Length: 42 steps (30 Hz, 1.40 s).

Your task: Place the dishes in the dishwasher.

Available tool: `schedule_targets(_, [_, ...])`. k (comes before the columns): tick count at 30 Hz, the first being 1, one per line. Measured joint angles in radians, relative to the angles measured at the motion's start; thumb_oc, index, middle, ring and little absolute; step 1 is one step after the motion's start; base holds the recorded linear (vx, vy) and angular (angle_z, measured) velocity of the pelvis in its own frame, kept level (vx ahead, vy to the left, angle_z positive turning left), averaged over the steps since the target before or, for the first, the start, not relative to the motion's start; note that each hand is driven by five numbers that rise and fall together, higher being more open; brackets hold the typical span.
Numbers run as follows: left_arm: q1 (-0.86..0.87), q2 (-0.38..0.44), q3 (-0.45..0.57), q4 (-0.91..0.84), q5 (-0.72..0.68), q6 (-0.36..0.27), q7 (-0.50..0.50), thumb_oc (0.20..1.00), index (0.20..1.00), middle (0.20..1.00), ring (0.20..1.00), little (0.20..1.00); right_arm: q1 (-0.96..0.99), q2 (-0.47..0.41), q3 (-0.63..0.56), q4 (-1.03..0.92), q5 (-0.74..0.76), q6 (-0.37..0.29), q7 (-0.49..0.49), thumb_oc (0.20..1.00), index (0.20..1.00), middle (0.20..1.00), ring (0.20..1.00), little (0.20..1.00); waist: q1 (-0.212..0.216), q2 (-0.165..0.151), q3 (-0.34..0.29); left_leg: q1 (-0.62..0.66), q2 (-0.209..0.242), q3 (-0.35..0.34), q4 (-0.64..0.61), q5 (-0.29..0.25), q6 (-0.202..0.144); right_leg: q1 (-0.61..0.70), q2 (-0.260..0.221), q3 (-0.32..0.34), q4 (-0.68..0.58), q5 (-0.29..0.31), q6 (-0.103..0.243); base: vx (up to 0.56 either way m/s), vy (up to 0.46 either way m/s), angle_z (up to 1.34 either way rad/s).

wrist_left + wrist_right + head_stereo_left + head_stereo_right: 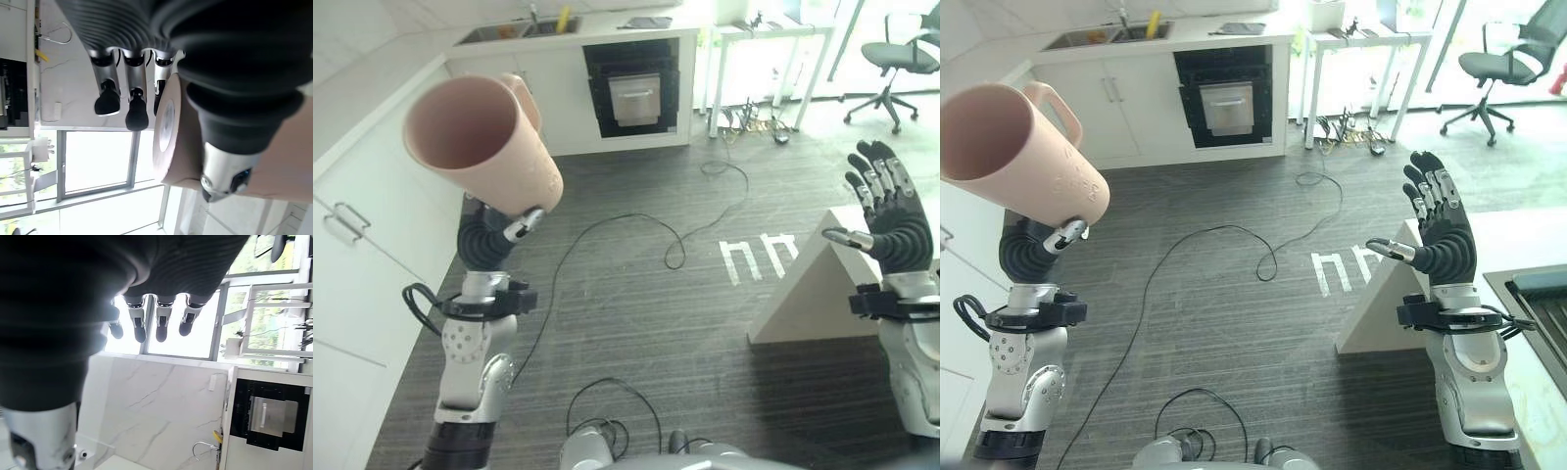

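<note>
We log the scene from the largest item down. The floor [636, 323] is dark grey and striped, with white marks near the right side. White cabinets [362, 264] run along the robot's left, and the counter [1224, 39] at the far end carries a sink [1087, 37] with a yellow item [1153, 22] beside it. Under that counter sits a dark open appliance bay [1226, 98] with a steel-fronted unit inside; we cannot tell from here whether it is the dishwasher. A white island corner [1371, 313] juts in at the right, next to the right arm, and an office chair [1508, 69] stands well apart at the far right, past a white desk [1361, 59]. The task's thing we see is a pink mug [484, 142], large in both eye views, raised high at the left with its open mouth tilted toward the camera and its handle on the far side. The left hand [499, 235] holds it from below: in the left wrist view the thumb [230, 147] lies against the mug's wall while the fingers [137, 107] curl past its base, so we record this hand as closed around the mug. The right hand [1440, 230] is raised at the right, beside the island corner, fingers straight and spread wide, thumb out to the side, holding nothing.
</note>
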<state>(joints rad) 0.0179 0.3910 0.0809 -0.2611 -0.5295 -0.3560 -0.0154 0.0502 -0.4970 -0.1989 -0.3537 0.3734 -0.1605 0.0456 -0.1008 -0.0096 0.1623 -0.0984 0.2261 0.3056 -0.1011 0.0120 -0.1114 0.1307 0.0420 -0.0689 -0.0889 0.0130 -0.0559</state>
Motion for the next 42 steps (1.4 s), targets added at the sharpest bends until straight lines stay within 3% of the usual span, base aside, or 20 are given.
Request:
schedule_targets(3, [0.024,-0.001,0.005,0.006,-0.001,-0.017,0.004,0.2,0.2,0.2,0.2,0.2,0.031,-0.006,-0.002,0.015,0.001,0.0,0.033,1.0,1.0,1.0,1.0,1.0,-0.002,0.016,0.005,-0.013,0.066,-0.115,0.004,0.066,-0.065,0.062,0.038,0.042,0.002,-0.041,-0.005,0.5,0.213,-0.36])
schedule_targets(5, [0.03,-0.008,0.007,0.006,-0.001,-0.018,0.002,0.2,0.2,0.2,0.2,0.2,0.03,-0.037,-0.016,0.019,0.002,-0.001,0.047,1.0,1.0,1.0,1.0,1.0,0.002,0.012,0.004,-0.019,0.067,-0.03,0.007,0.07,-0.058,0.113,0.033,0.055,0.002,-0.081,0.008,0.5,0.29,-0.26])
schedule_targets(7, [0.031,0.002,0.032,-0.013,-0.001,-0.021,-0.002,0.2,0.2,0.2,0.2,0.2,0.033,-0.107,-0.062,-0.009,0.014,0.0,0.072,1.0,1.0,1.0,1.0,1.0,0.017,0.013,0.0,0.0,-0.006,0.018,0.005,0.061,-0.012,0.173,0.003,0.091,0.003,-0.138,0.046,0.46,0.305,-0.5])
schedule_targets(9, [0.028,0.009,0.046,-0.018,-0.007,-0.033,0.003,0.2,0.2,0.2,0.2,0.2,0.045,-0.11,-0.075,-0.036,0.035,-0.001,0.076,1.0,1.0,1.0,1.0,1.0,0.021,-0.001,-0.008,0.038,-0.062,0.008,0.008,0.175,0.066,0.196,-0.04,0.095,0.009,-0.157,0.076,0.54,0.386,-0.5])
schedule_targets(11, [0.007,0.005,0.029,-0.015,-0.012,-0.015,-0.007,0.2,0.2,0.2,0.2,0.2,0.106,-0.051,-0.082,-0.1,0.039,0.0,0.074,1.0,1.0,1.0,1.0,1.0,0.004,-0.013,-0.004,0.1,-0.108,0.001,0.007,0.138,0.144,0.122,-0.089,0.043,0.286,-0.187,0.147,0.32,0.258,-0.08])
schedule_targets(13, [-0.001,0.026,-0.005,-0.024,-0.017,-0.007,-0.033,0.2,0.2,0.2,0.2,0.2,0.109,-0.042,-0.074,-0.126,0.036,-0.002,0.061,1.0,1.0,1.0,1.0,1.0,0.01,-0.027,-0.042,0.15,-0.169,0.007,0.008,0.116,0.168,0.055,-0.156,-0.019,0.491,-0.12,0.257,0.33,0.276,0.15])
schedule_targets(14, [-0.019,0.035,-0.005,-0.048,-0.024,0.006,-0.046,0.2,0.2,0.2,0.2,0.2,0.106,-0.039,-0.076,-0.14,0.026,-0.01,0.052,1.0,1.0,1.0,1.0,1.0,0.007,-0.027,-0.047,0.161,-0.183,-0.004,0.009,0.093,0.177,-0.003,-0.185,-0.028,0.607,-0.085,0.285,0.34,0.285,0.34])
schedule_targets(16, [-0.061,0.038,-0.005,-0.048,-0.041,0.014,-0.051,0.2,0.2,0.2,0.2,0.2,0.102,-0.009,-0.065,-0.126,-0.005,-0.007,0.05,1.0,1.0,1.0,1.0,1.0,0.023,-0.024,-0.048,0.175,-0.194,-0.028,0.01,0.06,0.198,-0.113,-0.193,-0.031,0.754,-0.102,0.275,0.3,0.258,0.24])
schedule_targets(19, [-0.093,0.01,-0.003,-0.045,-0.041,0.043,-0.057,0.2,0.2,0.2,0.2,0.2,0.106,0.035,-0.047,-0.125,-0.072,-0.002,0.053,1.0,1.0,1.0,1.0,1.0,0.023,0.002,-0.039,0.257,-0.167,-0.047,0.009,-0.016,0.227,-0.407,-0.212,-0.126,1.025,-0.154,0.164,0.25,0.099,-0.01])
schedule_targets(21, [-0.087,0.016,0.0,-0.044,-0.045,0.065,-0.076,0.2,0.2,0.2,0.2,0.2,0.123,-0.014,-0.055,-0.116,-0.079,-0.001,0.05,1.0,1.0,1.0,1.0,1.0,-0.011,0.011,-0.045,0.323,-0.147,-0.039,0.009,-0.043,0.178,-0.468,-0.203,-0.226,0.651,-0.137,0.129,0.22,-0.074,0.32])
schedule_targets(22, [-0.068,0.023,0.0,-0.048,-0.052,0.068,-0.08,0.2,0.2,0.2,0.2,0.2,0.125,-0.034,-0.055,-0.115,-0.079,-0.003,0.043,1.0,1.0,1.0,1.0,1.0,-0.011,0.008,-0.062,0.353,-0.14,-0.035,0.008,-0.077,0.122,-0.464,-0.194,-0.265,0.466,-0.08,0.094,0.29,-0.143,0.81])
schedule_targets(23, [-0.046,0.037,0.001,-0.055,-0.061,0.068,-0.086,0.2,0.2,0.2,0.2,0.2,0.128,-0.052,-0.057,-0.094,-0.079,-0.005,0.023,1.0,1.0,1.0,1.0,1.0,-0.018,-0.041,-0.09,0.384,-0.145,-0.037,0.009,-0.141,0.032,-0.445,-0.197,-0.304,0.243,-0.008,0.094,0.3,-0.167,0.64])
schedule_targets(24, [-0.016,0.021,-0.001,-0.049,-0.062,0.069,-0.086,0.2,0.2,0.2,0.2,0.2,0.128,-0.054,-0.057,-0.06,-0.079,-0.001,0.02,1.0,1.0,1.0,1.0,1.0,-0.013,-0.056,-0.1,0.407,-0.133,-0.047,0.009,-0.157,0.005,-0.404,-0.173,-0.32,0.194,0.125,0.038,0.26,-0.151,0.51])
schedule_targets(25, [0.028,0.006,-0.017,-0.049,-0.061,0.071,-0.085,0.2,0.2,0.2,0.2,0.2,0.128,-0.067,-0.064,-0.036,-0.078,0.002,0.001,1.0,1.0,1.0,1.0,1.0,0.0,-0.014,-0.093,0.411,-0.082,-0.014,0.008,-0.154,-0.013,-0.392,-0.117,-0.328,0.185,0.127,0.006,0.27,-0.168,0.02])
schedule_targets(26, [0.033,0.005,-0.032,-0.049,-0.061,0.076,-0.085,0.2,0.2,0.2,0.2,0.2,0.115,-0.067,-0.076,-0.036,-0.078,0.003,-0.007,1.0,1.0,1.0,1.0,1.0,0.005,0.01,-0.076,0.391,-0.085,-0.022,0.007,-0.167,-0.005,-0.397,-0.096,-0.32,0.189,0.132,0.002,0.28,-0.195,-0.18])
schedule_targets(28, [0.008,0.006,-0.044,-0.05,-0.058,0.078,-0.086,0.2,0.2,0.2,0.2,0.2,0.084,-0.057,-0.086,-0.035,-0.078,0.017,-0.013,1.0,1.0,1.0,1.0,1.0,0.001,0.012,-0.027,0.348,-0.134,-0.024,0.007,-0.173,0.018,-0.384,-0.083,-0.279,0.203,0.129,-0.006,0.32,-0.275,-0.4])
schedule_targets(31, [-0.07,0.003,-0.041,-0.049,-0.061,0.08,-0.086,0.2,0.2,0.2,0.2,0.2,0.087,-0.038,-0.087,-0.028,-0.078,0.0,-0.026,1.0,1.0,1.0,1.0,1.0,-0.061,0.022,0.014,0.405,-0.114,-0.022,0.008,-0.149,0.017,-0.31,-0.068,-0.3,0.218,0.051,0.035,0.29,-0.313,-0.12])
schedule_targets(38, [-0.1,-0.009,-0.035,-0.05,-0.089,0.082,-0.085,0.2,0.2,0.2,0.2,0.2,-0.007,-0.033,-0.077,0.018,-0.084,0.002,-0.041,1.0,1.0,1.0,1.0,1.0,-0.013,0.056,0.025,0.435,-0.08,-0.026,0.01,-0.137,-0.002,-0.347,-0.067,-0.331,0.384,-0.093,0.026,0.35,-0.416,0.09])
schedule_targets(40, [-0.088,-0.01,-0.018,-0.056,-0.128,0.082,-0.087,0.2,0.2,0.2,0.2,0.2,-0.008,-0.045,-0.085,-0.014,-0.091,0.007,-0.041,1.0,1.0,1.0,1.0,1.0,0.007,0.041,0.021,0.438,-0.067,0.008,0.12,-0.138,-0.003,-0.313,-0.055,-0.301,0.415,-0.152,-0.001,0.38,-0.508,-0.28])
schedule_targets(42, [-0.061,-0.011,0.007,-0.058,-0.144,0.082,-0.095,0.2,0.2,0.2,0.2,0.2,0.013,-0.067,-0.087,-0.015,-0.084,0.01,-0.034,1.0,1.0,1.0,1.0,1.0,0.001,0.04,0.016,0.399,-0.038,0.001,0.31,-0.122,-0.015,-0.224,-0.02,-0.264,0.332,-0.141,-0.02,0.28,-0.421,-0.53])
